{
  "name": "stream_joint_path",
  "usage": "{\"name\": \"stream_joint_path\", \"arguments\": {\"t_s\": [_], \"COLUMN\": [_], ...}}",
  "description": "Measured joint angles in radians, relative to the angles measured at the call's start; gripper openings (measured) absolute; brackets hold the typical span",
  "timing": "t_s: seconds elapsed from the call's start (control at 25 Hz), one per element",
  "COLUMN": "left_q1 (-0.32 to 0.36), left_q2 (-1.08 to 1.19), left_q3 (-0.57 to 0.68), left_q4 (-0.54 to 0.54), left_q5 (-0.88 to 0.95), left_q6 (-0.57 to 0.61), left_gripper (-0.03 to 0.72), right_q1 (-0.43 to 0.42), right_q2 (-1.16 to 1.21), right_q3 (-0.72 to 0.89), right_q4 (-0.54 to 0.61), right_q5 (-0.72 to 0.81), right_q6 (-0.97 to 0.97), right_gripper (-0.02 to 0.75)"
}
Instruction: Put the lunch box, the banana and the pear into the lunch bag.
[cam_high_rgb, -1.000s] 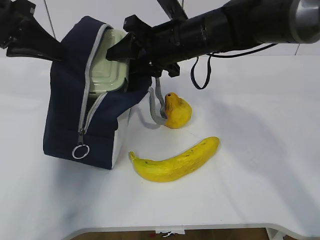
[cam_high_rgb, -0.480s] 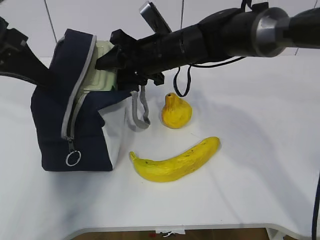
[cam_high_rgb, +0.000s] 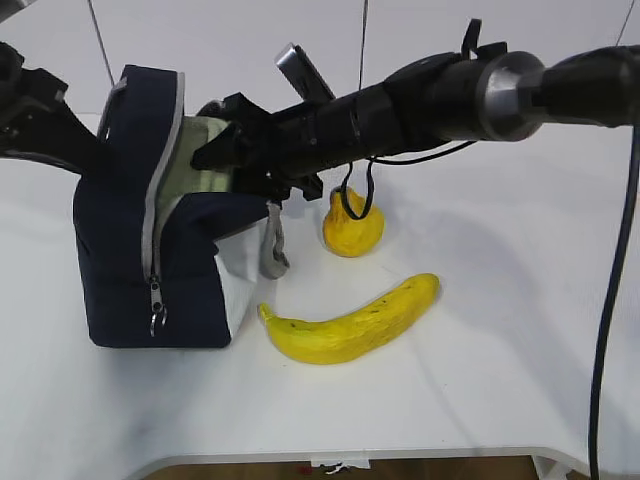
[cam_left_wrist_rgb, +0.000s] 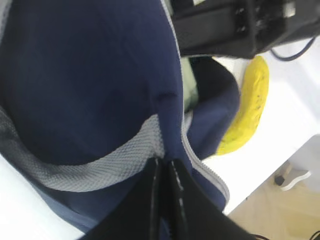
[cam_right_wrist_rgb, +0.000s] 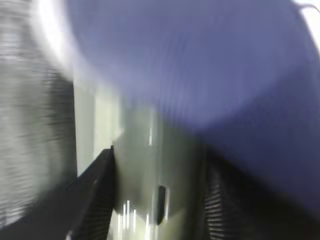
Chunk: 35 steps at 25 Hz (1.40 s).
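The navy lunch bag stands at the left with its zipper open. My left gripper is shut on the bag's fabric where the grey webbing handle meets the zipper edge. My right gripper reaches into the bag's mouth. It is shut on the pale green lunch box, which lies between its fingers in the blurred right wrist view and sits mostly inside the bag. The yellow-orange pear stands on the table right of the bag. The banana lies in front of it and also shows in the left wrist view.
The white table ends at its front edge just below the banana. The right arm stretches over the pear from the upper right. A black cable hangs at the far right. The silver lining shows inside the bag.
The bag has settled from a tilt to upright and its zipper pull hangs lower. The right gripper has pushed the lunch box deeper into the bag.
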Motion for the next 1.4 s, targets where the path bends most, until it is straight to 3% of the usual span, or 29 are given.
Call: {"name": "stream_joint_path", "arguments": {"t_s": [0.6,1.08,1.24,1.4], "left_q1": [0.000,0.000,0.000,0.000], "left_q2": [0.001,0.001,0.001,0.001], "left_q3": [0.000,0.002,0.002,0.002], "left_q4": [-0.009,-0.009,-0.009,-0.009], "left_q5": [0.000,0.002,0.002,0.002], "left_q6": [0.000,0.000,0.000,0.001], "left_gripper": [-0.006,-0.006,-0.006,-0.006], "right_q1": [0.000,0.002,0.002,0.002], "right_q2": [0.079,0.079,0.079,0.079], "right_q3": [-0.012,-0.174,-0.252,-0.332], "right_q4": [-0.016,-0.396,-0.503,-0.567], "right_q5": [0.005,0.117,0.171,0.238], "right_q6": [0.034,0.250,0.321,0.361], "right_gripper": [0.370,0.459,0.524,0.540]}}
